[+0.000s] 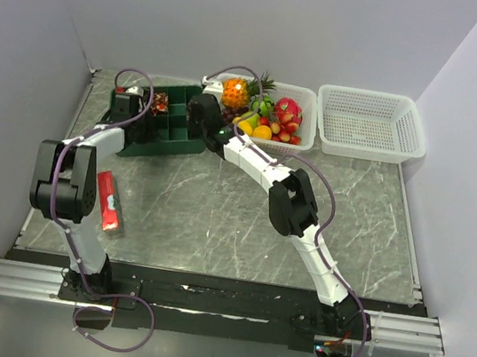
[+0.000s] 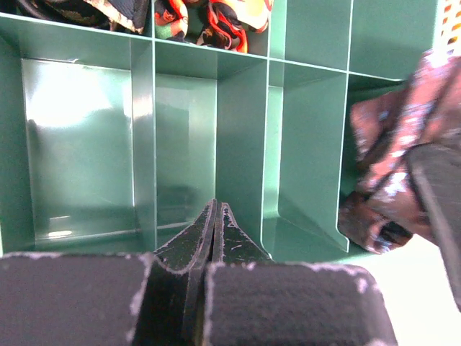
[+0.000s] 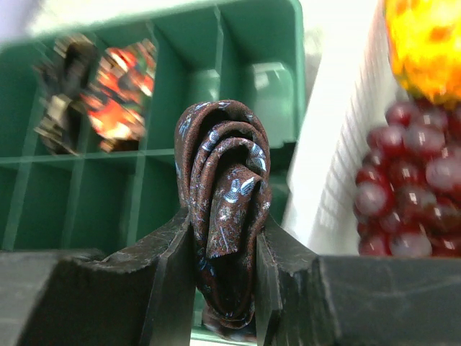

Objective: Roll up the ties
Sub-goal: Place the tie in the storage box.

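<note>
Rolled tie (image 3: 223, 166): judged soft, light, uncoil-prone; best gripped across the flanks.
Right gripper (image 3: 223, 234): was clamped on it.
Left gripper (image 2: 215, 216): was closed, empty.

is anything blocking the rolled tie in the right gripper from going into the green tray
Nothing visible does. The right gripper holds the rolled tie at the green tray, its nearby compartments bare; the shut left gripper sits aside.

We are cataloguing left arm (image 1: 101, 136), right arm (image 1: 254, 161): white links, black joints, purple cables (image 1: 331, 212), black claw fingers (image 2: 191, 249).
</note>
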`<control>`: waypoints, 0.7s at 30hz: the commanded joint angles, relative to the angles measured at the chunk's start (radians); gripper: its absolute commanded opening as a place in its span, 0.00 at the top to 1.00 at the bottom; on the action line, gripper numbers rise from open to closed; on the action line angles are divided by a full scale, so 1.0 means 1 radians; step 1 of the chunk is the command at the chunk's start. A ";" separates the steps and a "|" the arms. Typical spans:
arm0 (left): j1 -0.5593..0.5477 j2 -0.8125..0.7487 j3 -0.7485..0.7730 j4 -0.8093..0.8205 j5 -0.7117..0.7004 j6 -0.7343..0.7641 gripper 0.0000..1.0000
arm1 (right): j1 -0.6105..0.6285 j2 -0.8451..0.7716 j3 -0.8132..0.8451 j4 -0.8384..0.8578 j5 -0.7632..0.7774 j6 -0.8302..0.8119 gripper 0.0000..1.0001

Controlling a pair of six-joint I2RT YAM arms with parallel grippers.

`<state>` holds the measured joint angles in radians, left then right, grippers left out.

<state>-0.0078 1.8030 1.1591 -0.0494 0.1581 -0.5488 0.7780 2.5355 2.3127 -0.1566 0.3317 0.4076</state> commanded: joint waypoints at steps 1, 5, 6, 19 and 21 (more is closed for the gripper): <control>-0.006 -0.060 -0.044 -0.052 0.018 0.038 0.99 | -0.008 -0.050 0.002 -0.162 0.024 0.004 1.00; -0.008 -0.085 -0.071 -0.044 0.029 0.043 0.99 | -0.006 -0.018 0.057 -0.257 0.001 -0.049 1.00; -0.008 -0.090 -0.079 -0.044 0.029 0.043 0.99 | -0.005 -0.015 0.060 -0.270 0.004 -0.052 1.00; -0.026 -0.094 -0.104 -0.030 0.023 0.000 0.99 | 0.003 -0.026 0.080 -0.417 0.055 -0.210 1.00; -0.034 -0.102 -0.099 -0.024 0.023 -0.002 0.99 | 0.009 -0.020 0.083 -0.419 0.053 -0.225 1.00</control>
<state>-0.0246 1.7336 1.0672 -0.0608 0.1688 -0.5392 0.7937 2.5347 2.3547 -0.4835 0.3206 0.2577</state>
